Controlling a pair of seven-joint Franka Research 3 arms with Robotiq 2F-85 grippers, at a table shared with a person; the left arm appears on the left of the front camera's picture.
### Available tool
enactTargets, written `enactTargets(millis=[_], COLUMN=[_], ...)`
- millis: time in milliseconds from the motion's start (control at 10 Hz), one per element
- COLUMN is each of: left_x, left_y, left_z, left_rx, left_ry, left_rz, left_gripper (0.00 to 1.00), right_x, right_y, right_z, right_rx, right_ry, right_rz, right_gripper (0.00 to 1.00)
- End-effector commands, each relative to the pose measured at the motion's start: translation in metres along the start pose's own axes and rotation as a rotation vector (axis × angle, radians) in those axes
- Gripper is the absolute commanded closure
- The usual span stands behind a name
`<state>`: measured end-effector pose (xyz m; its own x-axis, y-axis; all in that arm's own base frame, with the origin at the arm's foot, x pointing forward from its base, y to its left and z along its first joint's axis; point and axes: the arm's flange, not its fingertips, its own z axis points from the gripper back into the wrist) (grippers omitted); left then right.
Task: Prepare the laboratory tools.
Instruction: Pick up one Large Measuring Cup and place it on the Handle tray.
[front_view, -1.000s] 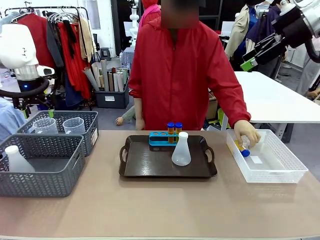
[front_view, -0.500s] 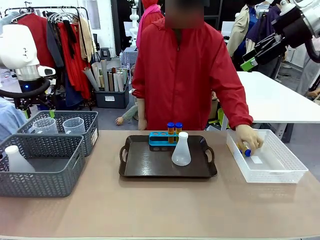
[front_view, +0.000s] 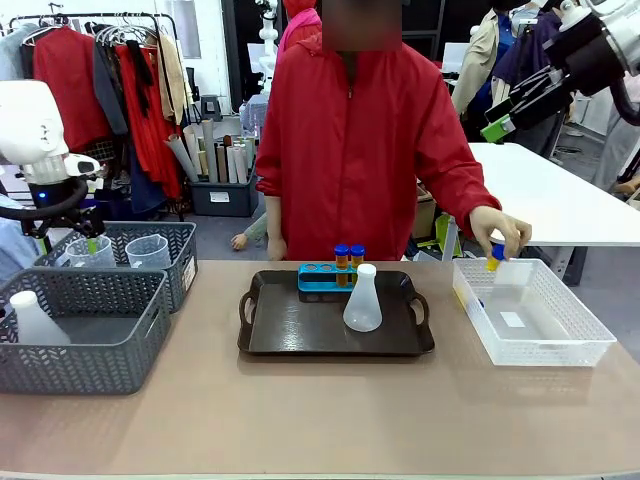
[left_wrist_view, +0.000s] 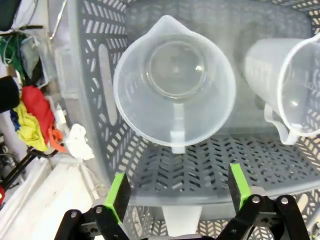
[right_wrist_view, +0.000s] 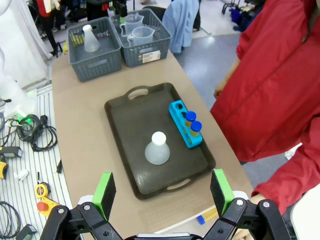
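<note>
Two changes in the last second.

1) The person's hand (front_view: 497, 232) is out of the white bin (front_view: 530, 352) at 3 o'clock of the tray (front_view: 300, 335). It now holds one blue-capped tube (front_view: 496, 256) in the air over the bin's back-left corner. A second ago it was down inside the bin.
2) The left arm has dropped and slid toward 9 o'clock. The left gripper (left_wrist_view: 175, 192) now hangs over the back basket (front_view: 130, 228), pads spread wide, nothing between them. Wrist cam: beaker (left_wrist_view: 174, 92) dead ahead and upright, spout at 12, handle at 6 pointing back at the gripper. Second beaker (left_wrist_view: 295, 90) sits at its 3 o'clock, with a gap between them.

Unchanged:
- Rack (front_view: 318, 277) at 12 o'clock on the tray, two tubes (front_view: 349, 256) in its right-hand holes.
- Flask (front_view: 362, 300) upright just in front of them.
- Spare flask (front_view: 30, 320) in the front basket (front_view: 90, 350).
- Right gripper (right_wrist_view: 163, 195) parked high at 2 o'clock, pads apart, empty, looking down on the tray.

My read: the tube is probably headed for a free rack hole, so the person is handling tubes and the left arm is lining up a beaker pick. No beaker on the tray yet, so the task is partway.

Risks: the beaker wall looks thin and slick, so the grip could slip. The neighbouring beaker is close enough to get knocked on the way in.
</note>
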<state>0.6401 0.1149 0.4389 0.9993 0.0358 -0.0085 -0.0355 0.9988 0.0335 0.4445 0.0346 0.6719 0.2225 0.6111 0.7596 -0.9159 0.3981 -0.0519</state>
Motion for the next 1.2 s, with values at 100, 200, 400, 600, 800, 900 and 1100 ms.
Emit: enactTargets(millis=[100,200,400,600,800,900,1100], left_x=[0.007,0.008,0.011,0.015,0.018,0.019,0.020], left_y=[0.005,0.005,0.005,0.005,0.008,0.008,0.009], left_z=[-0.012,-0.016,-0.024,-0.033,-0.038,-0.042,-0.045], left_rx=[-0.038,-0.054,-0.066,-0.058,-0.052,-0.044,-0.033], left_ry=[-0.024,-0.017,-0.022,-0.017,-0.014,-0.024,-0.041], left_rz=[-0.066,-0.074,-0.089,-0.081,-0.075,-0.076,-0.080], left_gripper=[0.00,0.00,0.00,0.00,0.00,0.00,0.23], right_x=[0.001,0.001,0.001,0.001,0.001,0.001,0.001], right_y=[0.001,0.001,0.001,0.001,0.001,0.001,0.001], right_z=[0.000,0.000,0.000,0.000,0.000,0.000,0.000], right_rx=[0.006,0.006,0.006,0.006,0.006,0.006,0.006], right_ry=[-0.013,-0.013,-0.013,-0.013,-0.013,-0.013,-0.013], right_rz=[0.000,0.000,0.000,0.000,0.000,0.000,0.000], right_gripper=[0.00,0.00,0.00,0.00,0.00,0.00,0.00])
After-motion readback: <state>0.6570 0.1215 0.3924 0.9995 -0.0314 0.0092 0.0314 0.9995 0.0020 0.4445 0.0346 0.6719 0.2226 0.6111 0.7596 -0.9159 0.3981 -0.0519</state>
